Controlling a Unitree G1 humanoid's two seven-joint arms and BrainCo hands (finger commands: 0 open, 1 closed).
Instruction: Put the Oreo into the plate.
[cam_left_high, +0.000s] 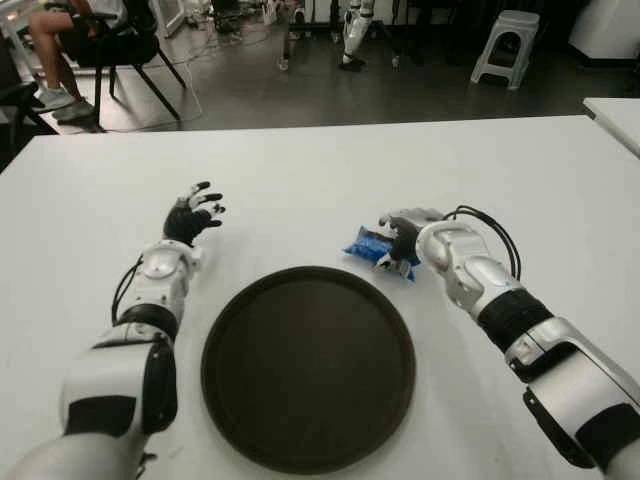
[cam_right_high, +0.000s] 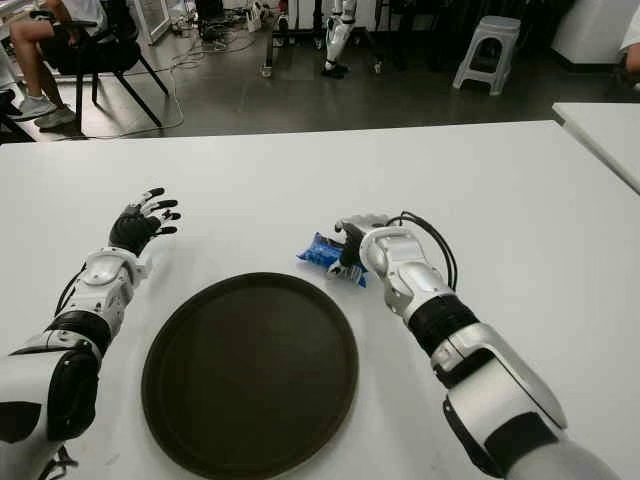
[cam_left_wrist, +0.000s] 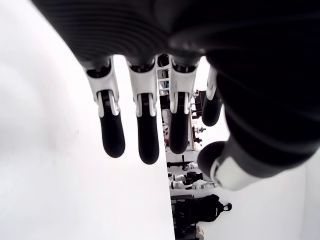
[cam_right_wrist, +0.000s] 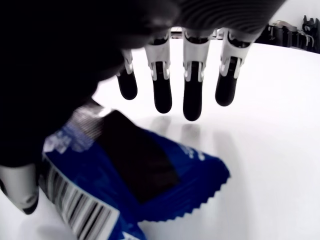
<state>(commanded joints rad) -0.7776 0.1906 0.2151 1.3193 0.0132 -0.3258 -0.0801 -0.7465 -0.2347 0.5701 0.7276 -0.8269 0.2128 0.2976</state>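
Right hand (cam_left_high: 405, 238) is over at the far right rim of the plate (cam_left_high: 308, 365), planted right against the blue Oreo pack (cam_left_high: 368, 246) on the white counter (cam_left_high: 330, 165). From the head views the hand covers the pack's near end, so only the crinkled blue wrapper poking out toward the plate's far side can be seen, and you can't judge the grip from there. The right wrist view fills that in: four fingers (cam_right_wrist: 192, 95) stretched out straight above the pack, apart from it, thumb down alongside the barcode end, nothing closed around the wrapper, so the hand is wide and holding nothing. That same view shows the pack (cam_right_wrist: 135, 180) lying flat on the counter, a dark panel on its top face. Left hand (cam_left_high: 192, 215) shows beyond the plate's far left rim, and its own wrist view has the fingers (cam_left_wrist: 142, 130) hanging loose and spread with nothing between them. The plate is dark, round and bare. The Oreo lies outside it, just off the rim.
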